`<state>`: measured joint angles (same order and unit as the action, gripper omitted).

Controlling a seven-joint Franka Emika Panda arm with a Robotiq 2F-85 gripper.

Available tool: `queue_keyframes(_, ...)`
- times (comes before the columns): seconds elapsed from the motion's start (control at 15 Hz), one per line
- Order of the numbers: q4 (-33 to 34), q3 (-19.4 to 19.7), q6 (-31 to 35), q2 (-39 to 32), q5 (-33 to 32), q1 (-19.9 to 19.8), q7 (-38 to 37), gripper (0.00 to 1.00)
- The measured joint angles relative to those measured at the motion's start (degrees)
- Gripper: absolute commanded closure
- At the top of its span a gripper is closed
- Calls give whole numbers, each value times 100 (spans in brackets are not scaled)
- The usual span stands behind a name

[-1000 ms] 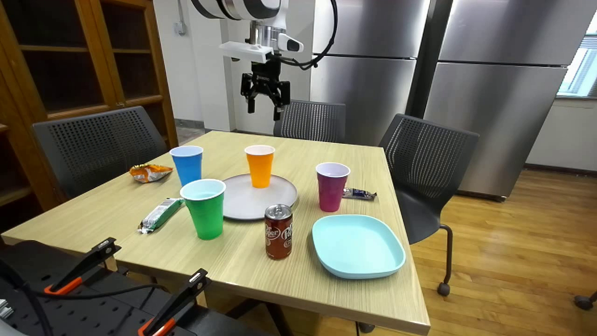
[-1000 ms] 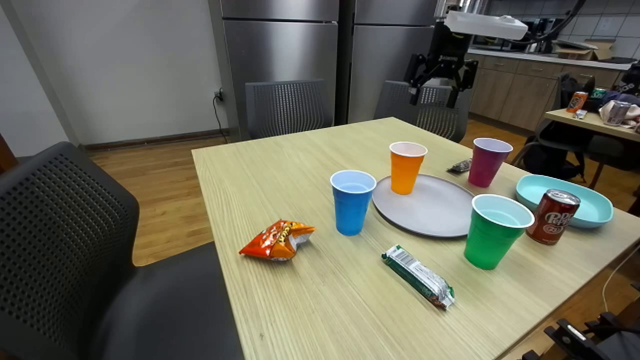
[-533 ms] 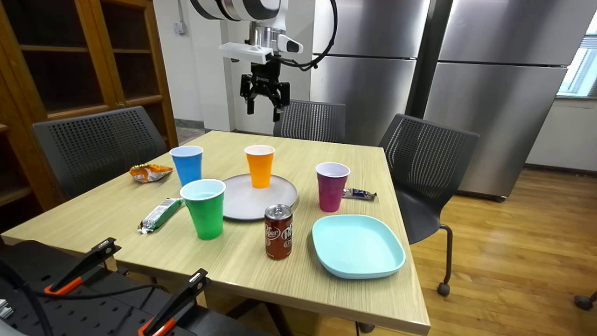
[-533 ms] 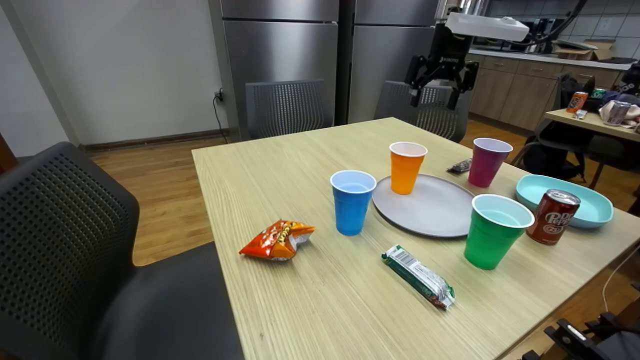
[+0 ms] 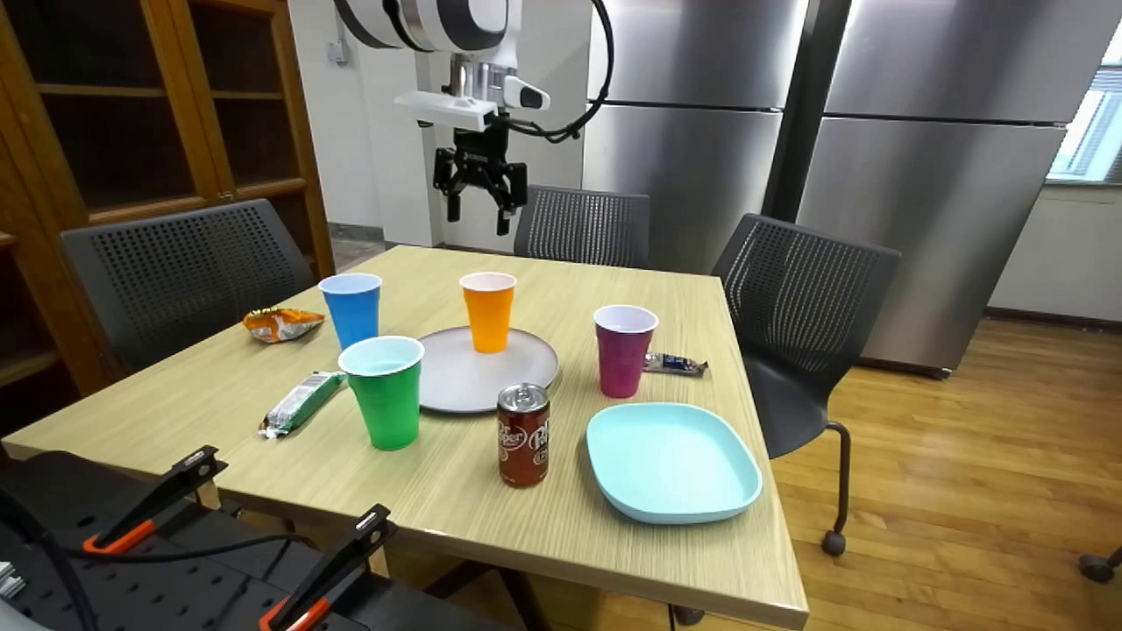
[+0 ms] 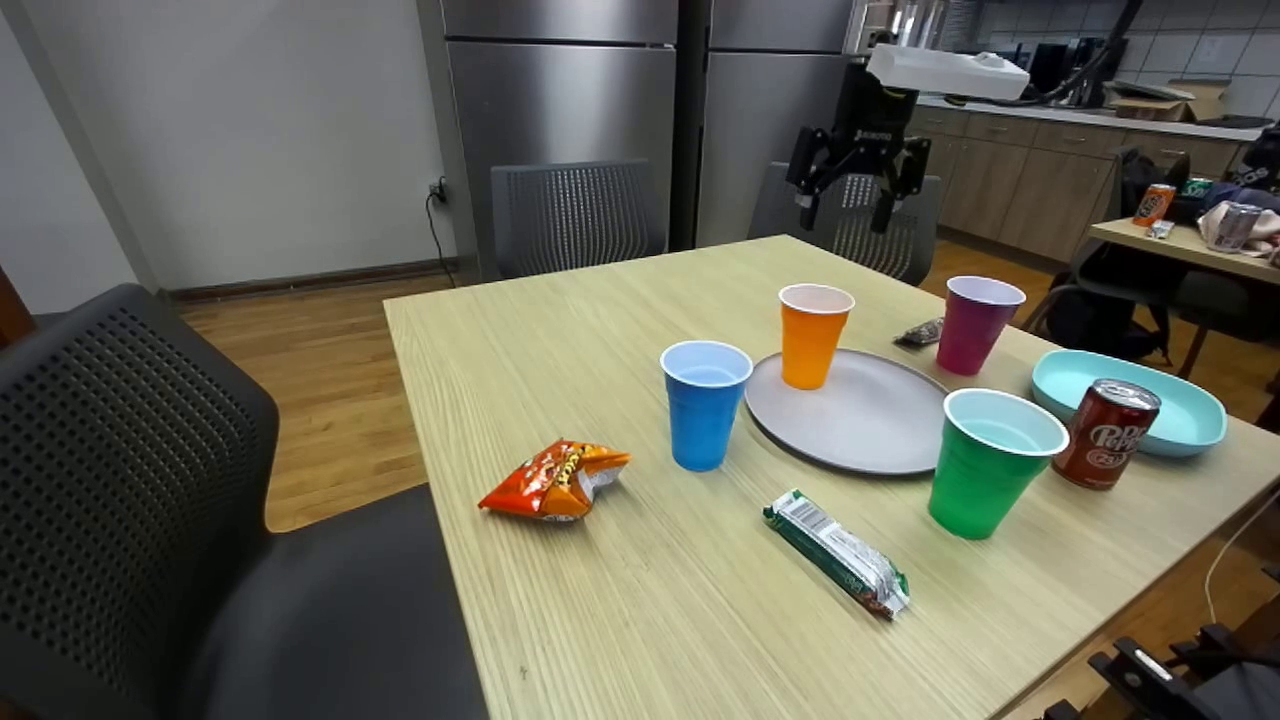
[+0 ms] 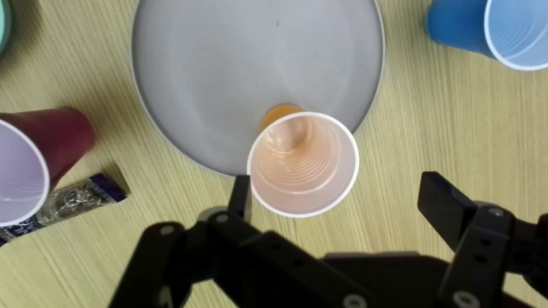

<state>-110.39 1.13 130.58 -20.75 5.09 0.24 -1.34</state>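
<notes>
My gripper (image 7: pixel 336 188) stands open above the table, with nothing between its fingers (image 7: pixel 443 205). Both exterior views show it hanging well higher than the cups. Nearest below is an orange cup (image 5: pixel 489 320), upright on a round grey plate (image 6: pixel 880 430) and close to the plate's edge. In the wrist view the orange cup (image 7: pixel 304 171) appears just ahead of the left finger, overlapping the gap between the fingers. To either side of the plate stand a blue cup (image 6: pixel 703 420) and a purple cup (image 5: pixel 622 359). A green cup (image 5: pixel 392 403) is by the plate's near edge in an exterior view.
A Dr Pepper can (image 5: pixel 523 438) stands beside a turquoise dish (image 5: pixel 675 464). Also on the table (image 6: pixel 600 620) lie a green-wrapped bar (image 6: pixel 838 550), an orange snack bag (image 6: pixel 555 482) and a dark-wrapped bar (image 5: pixel 675 365). Grey chairs (image 5: pixel 806 315) surround it.
In the last half second my arm has shifted left and slightly down in both exterior views. The jaws have stayed open, and the things on the table have not moved.
</notes>
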Motion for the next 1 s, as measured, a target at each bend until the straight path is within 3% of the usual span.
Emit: queue_keyframes(1.0,-750,-582,1282,-241,-271,546,439,0)
